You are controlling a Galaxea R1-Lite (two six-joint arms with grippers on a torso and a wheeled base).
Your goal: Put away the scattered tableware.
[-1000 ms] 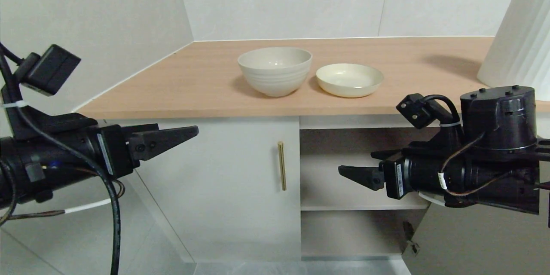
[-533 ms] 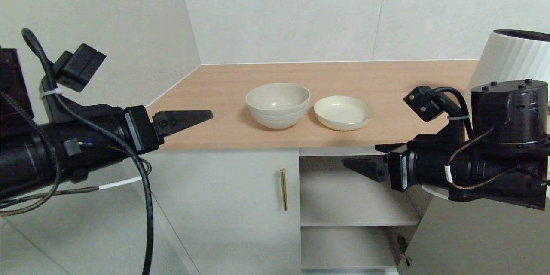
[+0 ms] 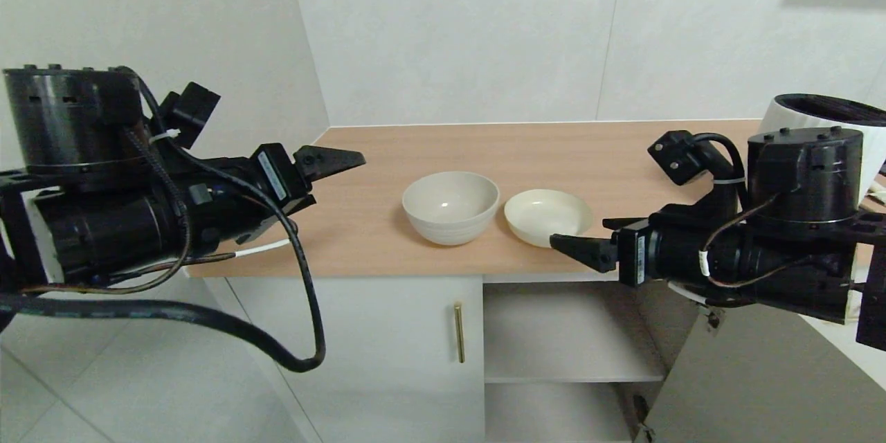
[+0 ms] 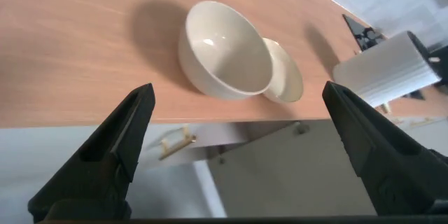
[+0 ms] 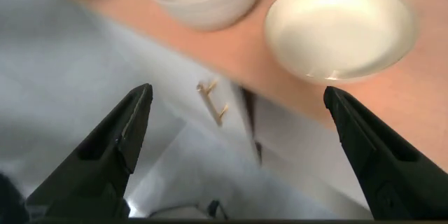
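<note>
Left arm: held level, forearm pointing inward and forward.
Left gripper (image 4: 237, 92): fingers spread wide, empty.
Right arm: held level, forearm pointing inward.
Right gripper (image 5: 236, 91): fingers spread wide, empty.
The two grippers face each other, well apart.

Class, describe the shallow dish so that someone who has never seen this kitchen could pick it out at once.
Find the wooden countertop against the tiled wall. Two pale dishes sit near its front edge. The shallow dish is the low, creamier one, right of the deep bowl.
</note>
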